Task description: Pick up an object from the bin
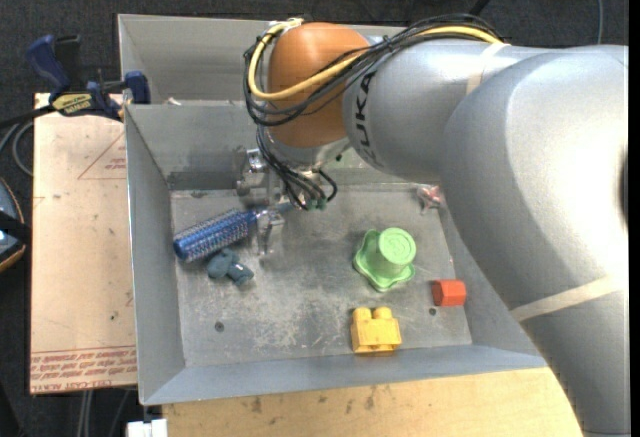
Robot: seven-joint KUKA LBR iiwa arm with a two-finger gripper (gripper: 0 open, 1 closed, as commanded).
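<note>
Arm (520,155) over bin (150,225), claw (264,225) low at left-centre.
Claw's opening cannot be told; blue brush (213,235) just beside it, leftward; green cup (385,258), red block (449,293), yellow brick (375,330) right-front.

Arm (480,115): broad, rounded casing, silver-grey, smooth finish. Dark lettering (358,120) on the casing near the wrist, partly readable as "KUKA". The wrist carries a glossy orange dome cover (305,75). Yellow and black cables (262,65) loop over that cover. Gripper (266,233) beneath: small, bare grey metal, with thin dark wires at its base.
</note>
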